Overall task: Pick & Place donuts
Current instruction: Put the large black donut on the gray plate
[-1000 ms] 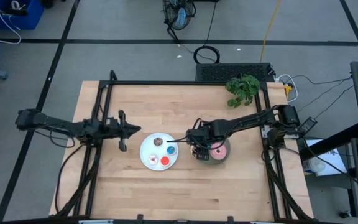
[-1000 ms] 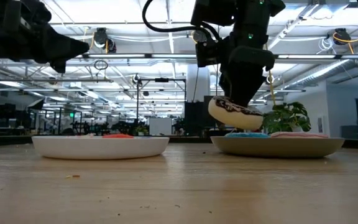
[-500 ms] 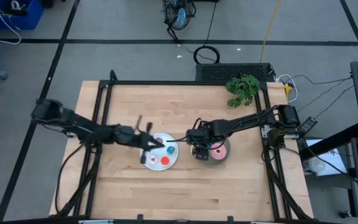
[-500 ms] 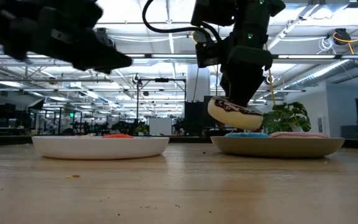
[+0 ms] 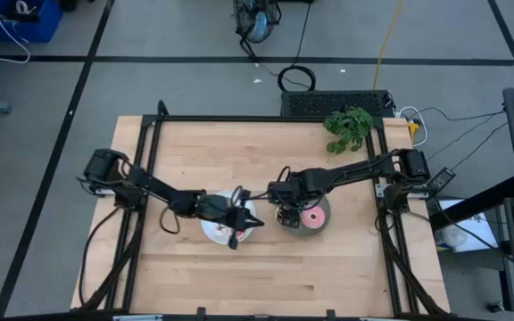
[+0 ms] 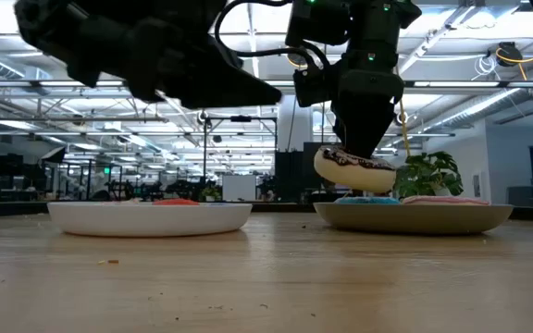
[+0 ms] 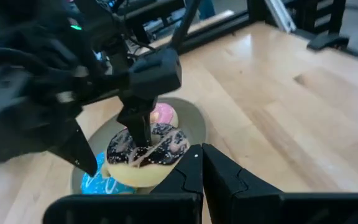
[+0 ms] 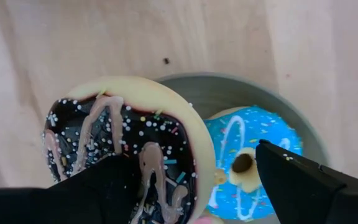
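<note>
My right gripper (image 6: pixel 364 148) hangs over the grey plate (image 6: pixel 415 218) and holds the brown sprinkled donut (image 8: pixel 123 143). The blue donut (image 8: pixel 247 158) and the pink donut (image 7: pixel 164 114) lie flat in that plate. My left gripper (image 7: pixel 201 163) is shut and empty. It reaches out above the white plate (image 5: pixel 211 230), pointing at the right gripper (image 5: pixel 284 212). A red tiny donut (image 6: pixel 179 201) and part of a pale pink one show on the white plate (image 6: pixel 151 218); the left arm hides the other tiny ones. My right gripper comes from above, pointing down. One finger (image 7: pixel 138 127) goes into the brown donut's middle (image 7: pixel 146 149) and the other (image 7: pixel 79 149) stands outside its rim. The donut (image 6: pixel 354 171) is lifted clear, tilted, just above the blue donut in the grey plate.
A green plant (image 5: pixel 348 127) stands at the table's far right corner. The two plates sit side by side mid-table, with bare wood (image 5: pixel 266 276) toward the near edge. A black frame (image 5: pixel 150 125) edges the table.
My left arm has swung quickly from the table's left side toward the right and slightly nearer. It now stretches over the white plate, close to my right gripper. My right gripper has kept the brown donut hovering over the grey plate.
</note>
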You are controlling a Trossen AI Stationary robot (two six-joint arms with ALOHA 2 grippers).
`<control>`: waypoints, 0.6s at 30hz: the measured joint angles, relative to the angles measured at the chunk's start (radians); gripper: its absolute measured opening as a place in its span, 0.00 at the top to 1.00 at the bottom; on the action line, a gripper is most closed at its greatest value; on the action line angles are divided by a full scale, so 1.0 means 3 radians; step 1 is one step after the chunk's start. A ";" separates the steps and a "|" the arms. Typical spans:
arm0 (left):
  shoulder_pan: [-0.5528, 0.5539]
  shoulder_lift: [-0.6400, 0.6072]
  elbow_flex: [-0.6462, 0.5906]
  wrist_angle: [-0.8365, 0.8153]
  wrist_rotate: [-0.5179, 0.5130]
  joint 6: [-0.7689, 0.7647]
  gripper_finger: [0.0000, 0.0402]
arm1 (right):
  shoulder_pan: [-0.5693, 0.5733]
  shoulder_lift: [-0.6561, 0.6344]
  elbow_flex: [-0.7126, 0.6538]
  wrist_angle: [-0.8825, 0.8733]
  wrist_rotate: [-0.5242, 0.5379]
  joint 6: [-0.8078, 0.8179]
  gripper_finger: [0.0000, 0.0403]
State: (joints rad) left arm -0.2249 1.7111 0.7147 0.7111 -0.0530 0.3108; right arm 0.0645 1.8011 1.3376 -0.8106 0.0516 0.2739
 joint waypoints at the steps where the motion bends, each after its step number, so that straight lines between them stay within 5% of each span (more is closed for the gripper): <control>1: 0.0000 0.0072 0.0053 0.0003 0.0000 0.0047 0.98 | -0.0006 0.0000 0.0000 0.0007 -0.0039 0.0007 0.28; 11: 0.0001 0.0649 0.0590 0.0057 -0.0374 0.0218 0.98 | -0.0019 0.0000 -0.0001 0.0056 -0.0092 0.0013 0.28; 18: 0.0116 0.0677 0.0687 -0.0035 -0.0432 0.0097 0.98 | -0.0020 0.0000 -0.0002 0.0098 -0.0092 0.0020 0.28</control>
State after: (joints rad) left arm -0.1901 1.9141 0.9209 0.7005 -0.1826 0.3398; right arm 0.0586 1.8011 1.3370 -0.7814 0.0239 0.2798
